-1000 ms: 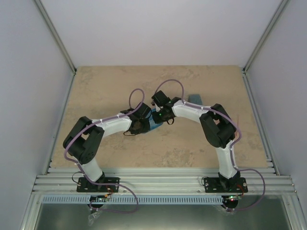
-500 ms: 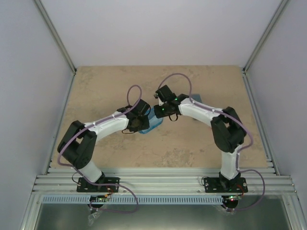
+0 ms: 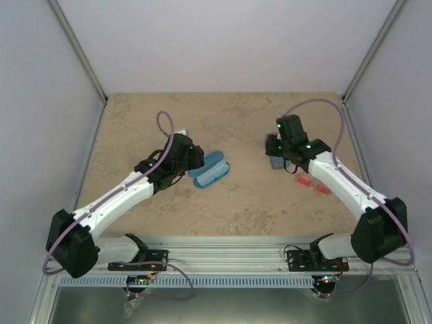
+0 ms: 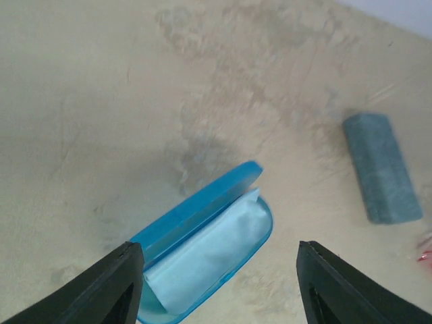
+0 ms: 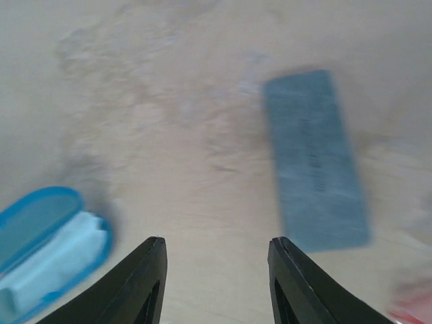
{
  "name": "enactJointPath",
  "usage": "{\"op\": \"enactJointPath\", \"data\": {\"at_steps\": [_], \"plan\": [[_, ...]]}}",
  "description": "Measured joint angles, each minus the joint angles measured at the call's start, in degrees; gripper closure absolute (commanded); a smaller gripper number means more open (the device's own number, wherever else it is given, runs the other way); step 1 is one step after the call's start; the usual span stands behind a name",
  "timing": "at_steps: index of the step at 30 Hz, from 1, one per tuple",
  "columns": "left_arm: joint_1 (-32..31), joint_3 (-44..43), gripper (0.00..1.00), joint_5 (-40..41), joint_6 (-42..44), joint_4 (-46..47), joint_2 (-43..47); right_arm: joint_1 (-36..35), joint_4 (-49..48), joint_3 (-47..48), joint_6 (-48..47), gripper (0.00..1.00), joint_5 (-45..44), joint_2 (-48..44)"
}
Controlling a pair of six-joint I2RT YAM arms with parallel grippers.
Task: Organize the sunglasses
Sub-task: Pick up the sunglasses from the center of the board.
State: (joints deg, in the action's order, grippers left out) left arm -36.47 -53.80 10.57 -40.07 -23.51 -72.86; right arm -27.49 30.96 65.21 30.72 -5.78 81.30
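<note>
At the left of the tan stone-patterned surface (image 3: 135, 121), the left arm reaches in from the near edge. The left fingers (image 4: 115, 287) stand wide apart over the surface with nothing between them. Just to their right lies the glossy blue oval case (image 3: 210, 169), its lid swung open and a light blue cloth (image 4: 202, 263) folded inside. It is well apart from the grey-blue rectangular case (image 5: 316, 162), which lies shut and flat further right. The right fingers (image 5: 150, 283) hang above the bare surface between the two cases, spread moderately and gripping nothing. From above, the right wrist partly covers the grey-blue case. The red-orange sunglasses (image 3: 312, 183) lie on the surface just right of and nearer than that case, beside the right forearm, outside both cases. Only a red blur at the frame edge shows them in the wrist views.
</note>
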Motion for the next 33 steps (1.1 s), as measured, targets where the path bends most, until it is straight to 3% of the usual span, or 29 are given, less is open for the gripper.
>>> {"op": "enactJointPath", "data": {"at_steps": [2,4,5,13,18,21,26,33], "plan": [[0.0,1.6,0.19,0.9,2.4,2.3,3.1,2.6,1.3,-2.4,0.5,0.45,-2.7,-3.2],[0.0,3.1,0.04,1.3,5.2,4.8,5.9,5.2,2.4,-4.5,1.2,0.44,-4.7,-5.8],[0.0,3.7,0.01,1.3,6.7,5.7,6.8,6.7,2.8,-5.6,1.7,0.44,-5.6,-6.8],[0.0,6.4,0.01,-1.4,13.2,12.7,10.7,21.7,7.6,-12.0,4.0,0.46,-8.3,-9.0],[0.0,8.6,0.01,-5.8,14.8,15.8,11.3,34.3,7.6,-15.0,2.9,0.29,-7.6,-8.7],[0.0,10.0,0.01,-9.3,15.9,17.5,11.5,39.5,6.4,-16.5,1.8,0.27,-6.1,-7.5],[0.0,10.3,0.01,-12.8,17.6,19.0,11.4,45.0,3.6,-17.0,-0.5,0.36,-2.6,-0.6],[0.0,10.3,0.01,-12.1,20.1,18.3,9.9,45.8,2.5,-16.3,-4.5,0.48,0.7,8.4]]}}
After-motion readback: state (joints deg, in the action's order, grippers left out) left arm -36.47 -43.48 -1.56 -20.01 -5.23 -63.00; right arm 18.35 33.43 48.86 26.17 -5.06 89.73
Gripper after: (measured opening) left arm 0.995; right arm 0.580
